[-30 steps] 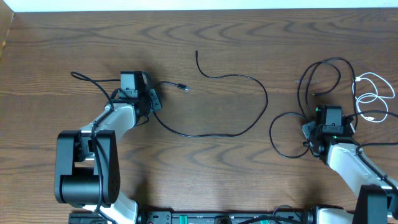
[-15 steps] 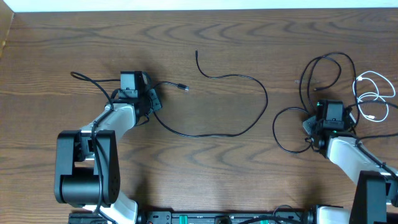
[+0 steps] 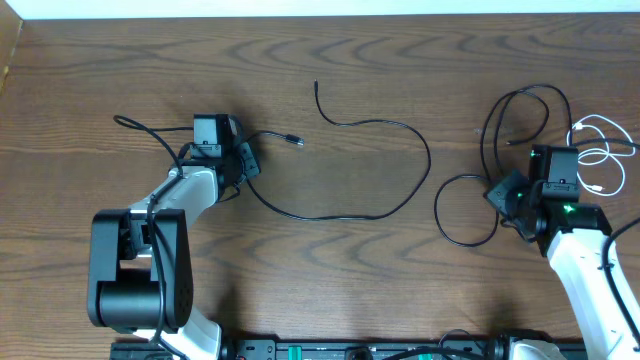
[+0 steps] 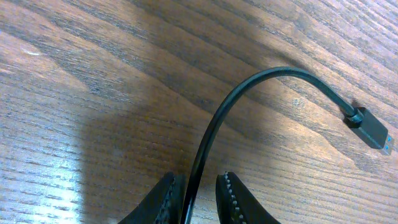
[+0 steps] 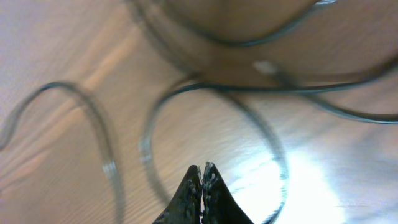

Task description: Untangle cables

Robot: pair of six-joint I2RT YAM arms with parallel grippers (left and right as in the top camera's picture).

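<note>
A long black cable (image 3: 400, 125) winds across the middle of the table. Near its plug end (image 4: 372, 129) it passes between the fingers of my left gripper (image 4: 196, 178). The jaws stand slightly apart: the cable lies against the left finger (image 4: 166, 194), with a gap to the right one. In the overhead view this gripper (image 3: 244, 160) rests low on the table left of centre. On the right, tangled black cables (image 3: 520, 105) loop beside a white cable (image 3: 600, 152). My right gripper (image 5: 202, 167) is shut above blurred black loops (image 5: 155, 130), with nothing visible between its jaws. From overhead it (image 3: 505, 193) sits by a black loop (image 3: 465, 212).
A thicker black cord (image 3: 135, 127) loops out to the left from the left arm and back to its gripper. The table's back edge (image 3: 300, 16) meets a white wall. The arm bases and a black rail (image 3: 350, 350) line the front edge.
My right arm has swung to the right and turned, so its gripper now points left over the tangle. The black loops there shifted slightly. The left arm and the long cable stayed still.
</note>
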